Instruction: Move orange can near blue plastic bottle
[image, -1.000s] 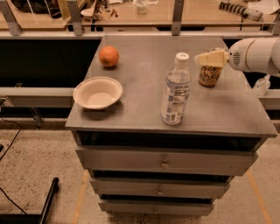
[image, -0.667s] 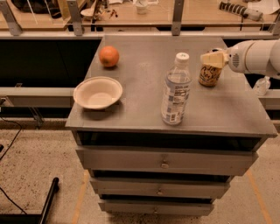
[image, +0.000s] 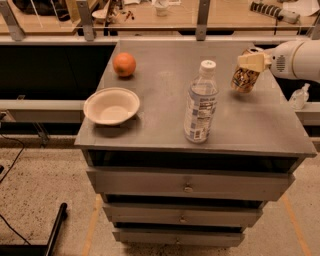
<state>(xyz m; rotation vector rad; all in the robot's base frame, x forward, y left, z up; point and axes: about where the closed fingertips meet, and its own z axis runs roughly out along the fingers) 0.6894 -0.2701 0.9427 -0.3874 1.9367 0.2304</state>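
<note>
Camera view: tool (image: 251, 62) at the right rear of the surface (image: 165, 70), clenched on the tilted can (image: 243, 80), apart from the bottle (image: 201, 105). Risk: the tilted can slips out, or a close approach topples the tall bottle.

Chunky cream-coloured gripper (image: 252, 63), far right at the top of the orange can (image: 243, 79), on a fat smooth white arm (image: 302, 60) with a round dotted grille.
</note>
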